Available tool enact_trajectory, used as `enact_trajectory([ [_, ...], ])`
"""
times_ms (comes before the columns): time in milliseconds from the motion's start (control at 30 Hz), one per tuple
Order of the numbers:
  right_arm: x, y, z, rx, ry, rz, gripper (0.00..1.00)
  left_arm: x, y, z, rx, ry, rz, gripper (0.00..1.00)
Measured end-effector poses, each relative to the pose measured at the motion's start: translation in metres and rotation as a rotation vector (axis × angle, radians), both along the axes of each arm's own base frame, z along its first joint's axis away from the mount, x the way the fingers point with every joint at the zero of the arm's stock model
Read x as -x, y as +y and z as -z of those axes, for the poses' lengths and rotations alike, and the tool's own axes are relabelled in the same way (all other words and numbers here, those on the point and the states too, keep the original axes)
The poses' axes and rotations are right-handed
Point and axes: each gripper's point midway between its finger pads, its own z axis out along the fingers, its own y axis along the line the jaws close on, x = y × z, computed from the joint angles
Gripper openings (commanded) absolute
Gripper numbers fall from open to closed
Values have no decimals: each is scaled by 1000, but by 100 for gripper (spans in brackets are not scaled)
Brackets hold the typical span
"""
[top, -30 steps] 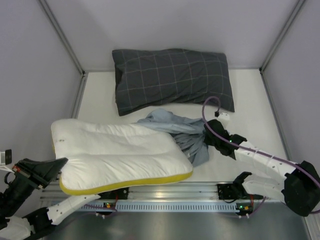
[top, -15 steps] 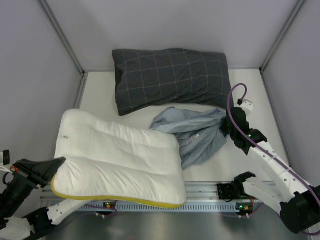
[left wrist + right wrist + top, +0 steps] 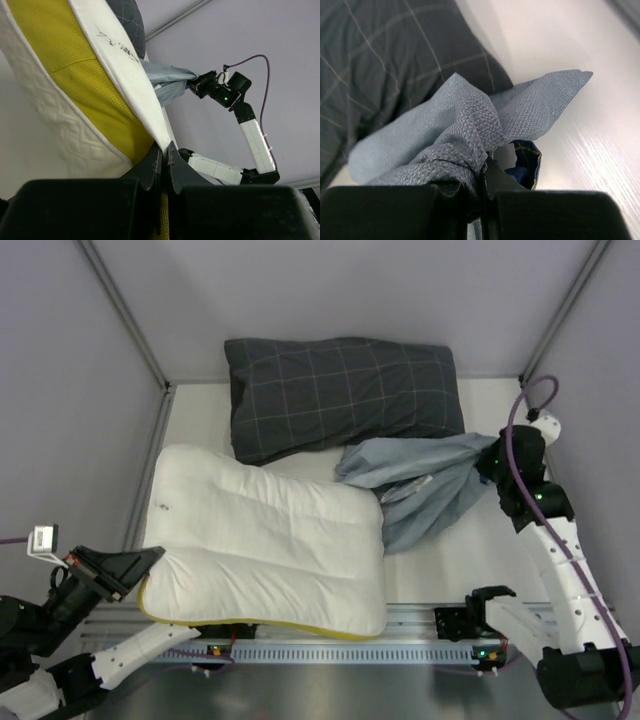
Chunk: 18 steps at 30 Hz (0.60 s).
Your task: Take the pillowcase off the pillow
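Observation:
The pillow [image 3: 265, 540] is white with a yellow edge and lies at the front left of the table, bare. My left gripper [image 3: 150, 562] is shut on its front left corner; in the left wrist view [image 3: 164, 150] the jaws pinch the white and yellow edge [image 3: 100, 95]. The pillowcase [image 3: 420, 485] is a paler blue-grey bunch, inside out, lying to the right of the pillow and touching it. My right gripper [image 3: 492, 465] is shut on its right end; the cloth [image 3: 465, 125] is bunched over the jaws [image 3: 482, 175] in the right wrist view.
A dark grey checked pillow [image 3: 340, 395] lies at the back of the table, close behind the pillowcase. Grey walls stand on both sides and at the back. A metal rail [image 3: 400, 625] runs along the front edge.
My right gripper has pulled the pillowcase to the right and back, fully off the pillow. My left gripper has moved right with the pillow corner, and the pillow has shifted right.

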Motion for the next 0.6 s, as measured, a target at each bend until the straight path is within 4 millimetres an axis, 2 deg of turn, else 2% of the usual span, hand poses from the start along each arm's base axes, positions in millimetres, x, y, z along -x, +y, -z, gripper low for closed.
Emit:
enact_trajectory([
  [100,-4,-20,-31,-25,-58,56,0,-1,-1,1,-5,3,0,0],
  [400,-8,-77,-96,-68,-157,208,0,-3,-3,5,-19,13,0,0],
  [600,6,-117,-164,-57,-280,329,0,-5,-4,5,-26,18,-4,0],
])
